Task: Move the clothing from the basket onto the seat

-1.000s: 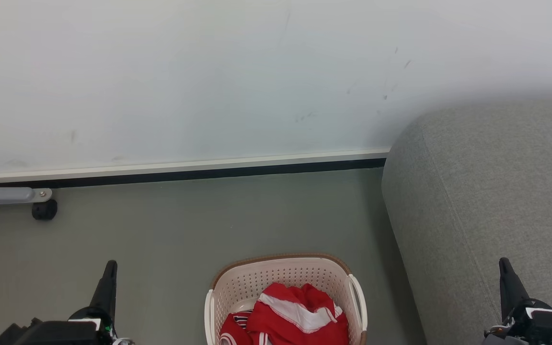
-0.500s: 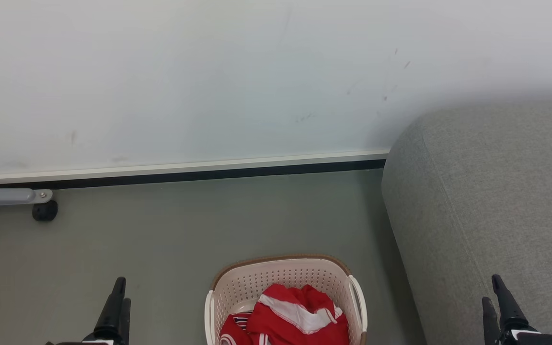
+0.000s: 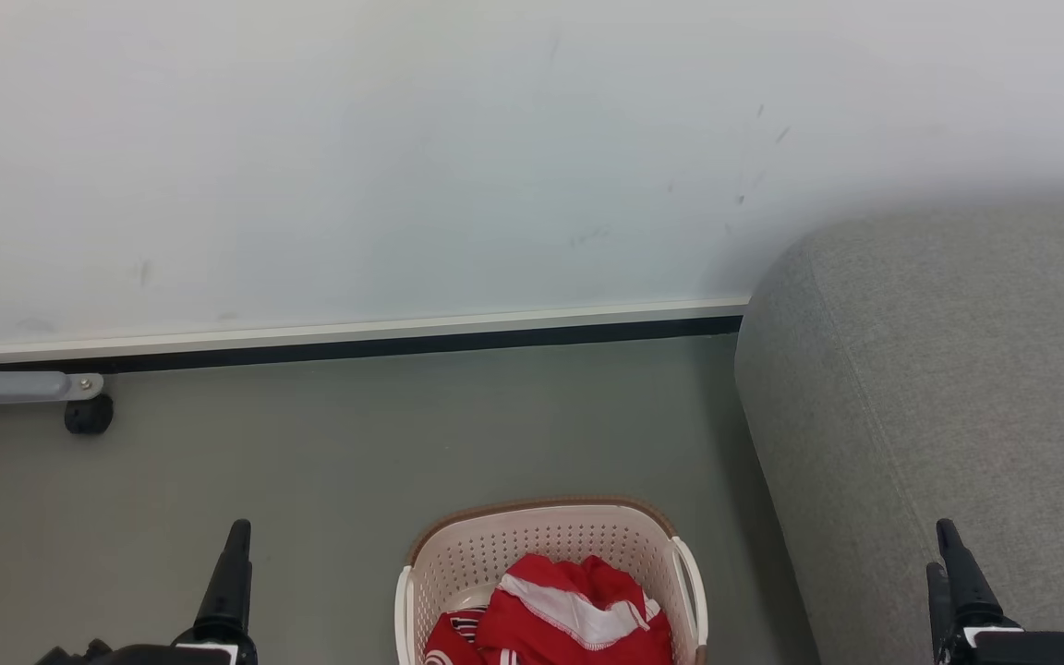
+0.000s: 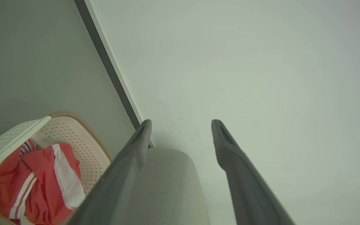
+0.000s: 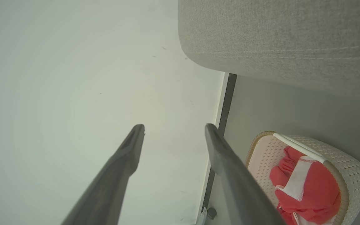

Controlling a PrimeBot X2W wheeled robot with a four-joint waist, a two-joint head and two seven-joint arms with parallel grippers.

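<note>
Red clothing [image 3: 562, 617] with white trim is seen heaped inside the cream perforated basket [image 3: 550, 540]. The basket is set on the grey floor [image 3: 356, 443], back from the floor's edge along the white wall [image 3: 403, 166], and near the side of the grey woven seat [image 3: 938, 388] without touching it. The left gripper [image 4: 182, 123] is held with its fingers spread apart and empty; the right gripper [image 5: 174, 127] is likewise spread and empty.
</note>
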